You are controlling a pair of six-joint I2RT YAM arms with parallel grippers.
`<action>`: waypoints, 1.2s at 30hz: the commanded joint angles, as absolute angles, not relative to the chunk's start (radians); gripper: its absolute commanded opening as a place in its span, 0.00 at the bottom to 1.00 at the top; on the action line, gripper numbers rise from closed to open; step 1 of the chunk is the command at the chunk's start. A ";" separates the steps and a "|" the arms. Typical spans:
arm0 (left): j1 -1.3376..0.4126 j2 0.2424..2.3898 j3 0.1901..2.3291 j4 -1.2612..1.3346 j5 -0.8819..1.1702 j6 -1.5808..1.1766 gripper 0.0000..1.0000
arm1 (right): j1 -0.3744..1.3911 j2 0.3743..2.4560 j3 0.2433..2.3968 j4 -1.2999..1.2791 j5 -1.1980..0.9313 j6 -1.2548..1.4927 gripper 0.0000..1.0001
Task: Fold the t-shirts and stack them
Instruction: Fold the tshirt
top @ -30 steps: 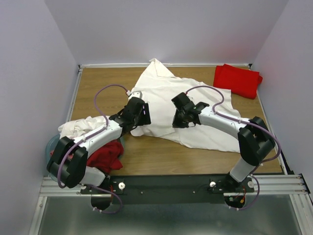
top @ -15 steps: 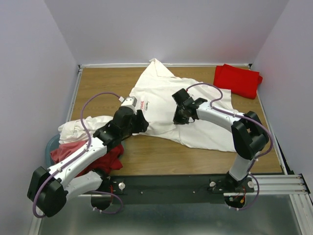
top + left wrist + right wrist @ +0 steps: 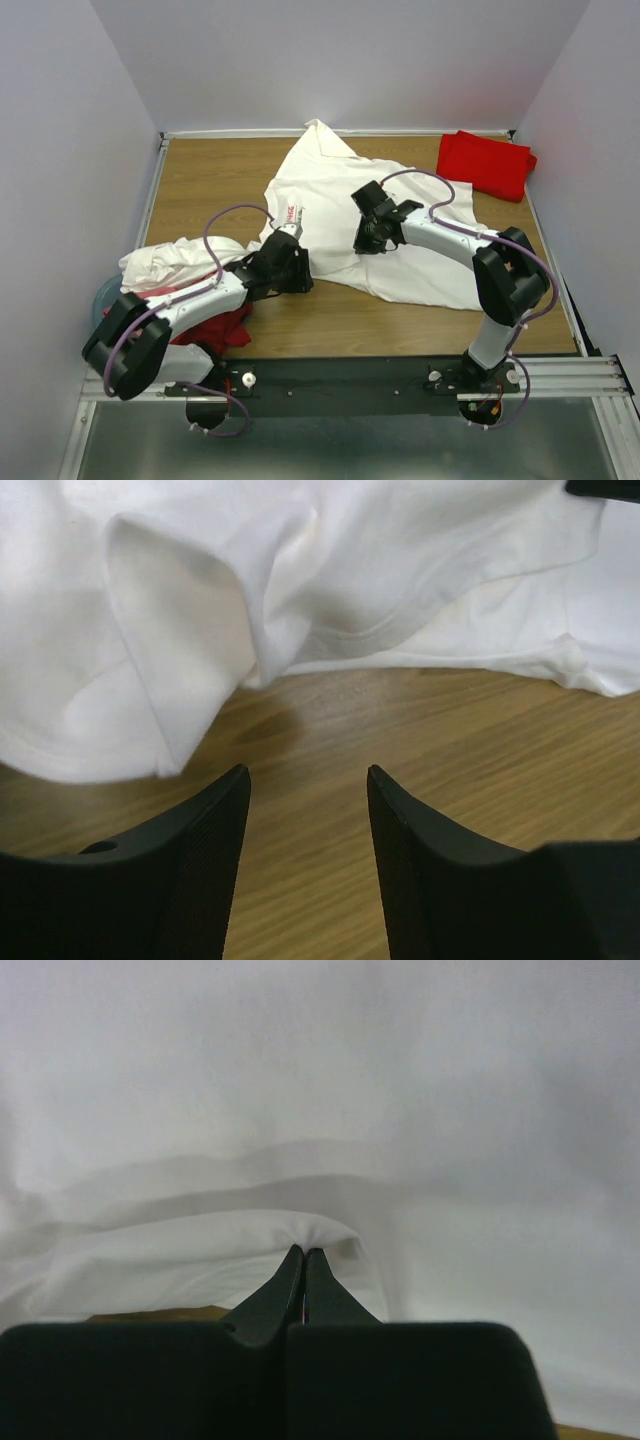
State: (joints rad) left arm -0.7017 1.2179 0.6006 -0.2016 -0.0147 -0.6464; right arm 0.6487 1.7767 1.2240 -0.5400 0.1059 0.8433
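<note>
A white t-shirt [image 3: 335,185] lies crumpled across the middle of the wooden table [image 3: 200,175], with a small red print [image 3: 291,213] near its left edge. My right gripper [image 3: 366,240] is shut on a raised fold of this white t-shirt [image 3: 320,1090], pinched at the fingertips [image 3: 304,1252]. My left gripper [image 3: 299,272] hovers open over bare wood at the shirt's near-left edge; in the left wrist view nothing lies between its fingers [image 3: 308,772], and the t-shirt's hem [image 3: 330,630] lies just ahead. A folded red t-shirt [image 3: 485,163] rests at the back right.
At the left edge sits a pale blue tub [image 3: 103,297], heaped with a white t-shirt [image 3: 165,262] and a red t-shirt [image 3: 215,318] that spill over under the left arm. Walls close in the table on three sides.
My left gripper has drawn back from on top of the white t-shirt to the wood at its near edge, and its jaws have narrowed. The right gripper has kept its pinch.
</note>
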 commanded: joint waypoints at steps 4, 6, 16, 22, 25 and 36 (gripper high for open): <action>-0.678 1.378 0.650 -0.092 -0.077 -0.624 0.58 | 0.646 1.746 1.215 -0.537 0.110 0.844 0.01; -0.669 1.365 0.656 -0.084 -0.106 -0.620 0.57 | 0.646 1.740 1.206 -0.537 0.117 0.847 0.01; -0.641 1.385 0.689 -0.063 -0.127 -0.600 0.54 | 0.646 1.735 1.195 -0.532 0.109 0.850 0.00; -0.635 1.445 0.704 -0.045 -0.126 -0.581 0.52 | 0.646 1.732 1.197 -0.532 0.106 0.848 0.01; -0.635 1.463 0.715 -0.052 -0.127 -0.581 0.50 | 0.646 1.729 1.195 -0.532 0.106 0.851 0.01; -0.635 1.497 0.713 -0.028 -0.153 -0.575 0.29 | 0.646 1.718 1.180 -0.532 0.107 0.853 0.01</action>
State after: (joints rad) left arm -0.6407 1.4761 0.6922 -0.0525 -0.1139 -0.5884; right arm 0.6487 1.7454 1.1946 -0.5388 0.1059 0.8444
